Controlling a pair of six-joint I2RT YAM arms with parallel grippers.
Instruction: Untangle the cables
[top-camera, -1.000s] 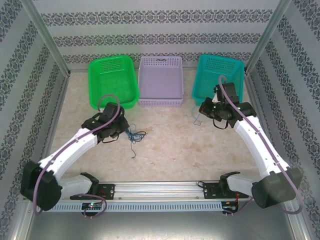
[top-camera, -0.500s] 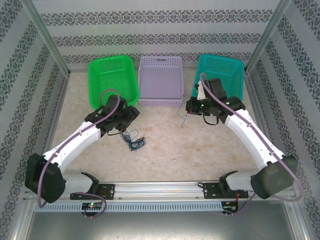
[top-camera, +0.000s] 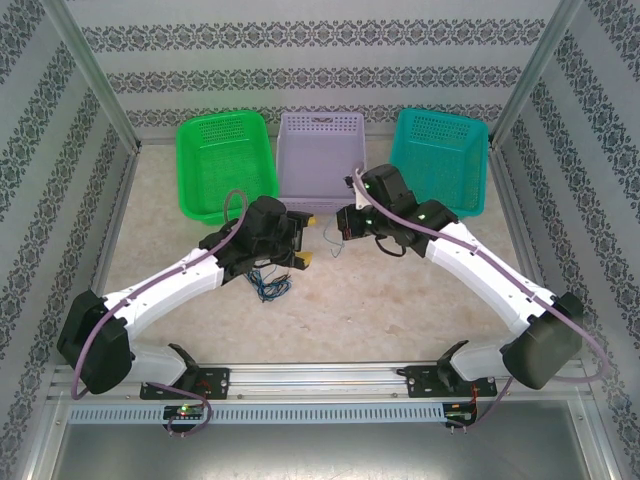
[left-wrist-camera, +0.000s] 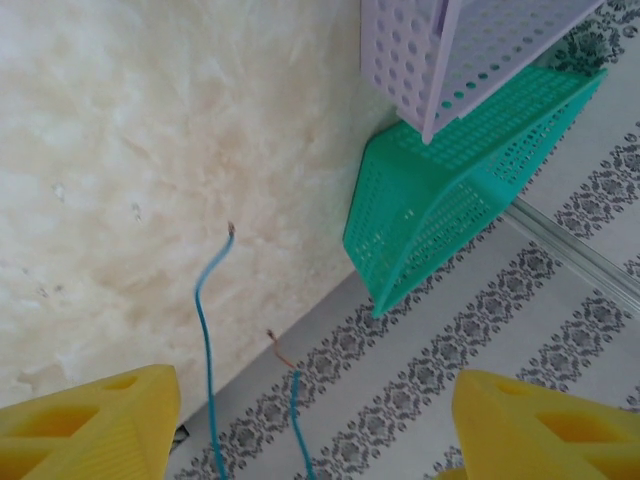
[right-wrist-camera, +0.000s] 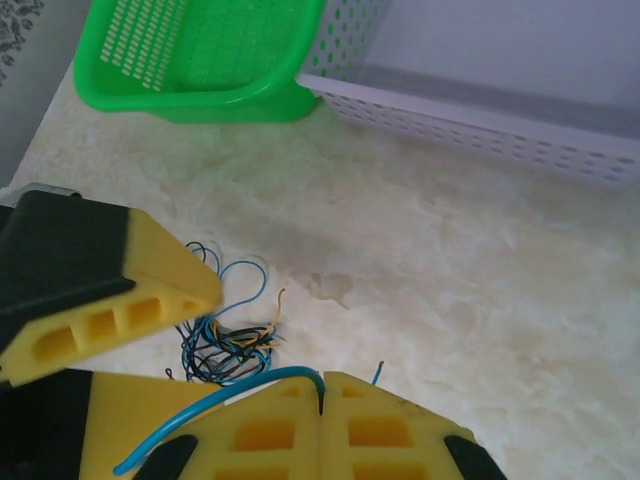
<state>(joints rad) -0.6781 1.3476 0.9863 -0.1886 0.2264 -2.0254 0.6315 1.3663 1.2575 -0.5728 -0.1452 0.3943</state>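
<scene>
Cables lie mostly in one small knot (top-camera: 268, 285) of blue, black and tan strands on the marbled table (top-camera: 400, 300), just in front of the left arm and near the lavender basket (top-camera: 320, 160). One blue cable (right-wrist-camera: 225, 400) is raised off the surface: the right gripper (right-wrist-camera: 320, 415) has its yellow fingers (right-wrist-camera: 390, 430) pressed together on it, and a free end dangles between the two arms. Whether its other end runs into the knot I cannot tell. The left gripper (top-camera: 305, 239) stands with jaws spread wide, holding nothing, and in the left wrist view the blue strand hangs in the gap between them. These wires look hair-fine, limp and springy, nearly weightless, so they should curl back and snag on each other rather than slide free, and a hard tug would likely tighten the knot. The better hold, I judge, is a single loose end or an outlying loop at the knot's edge, pinched squarely at the fingertips while the other gripper pins the rest
</scene>
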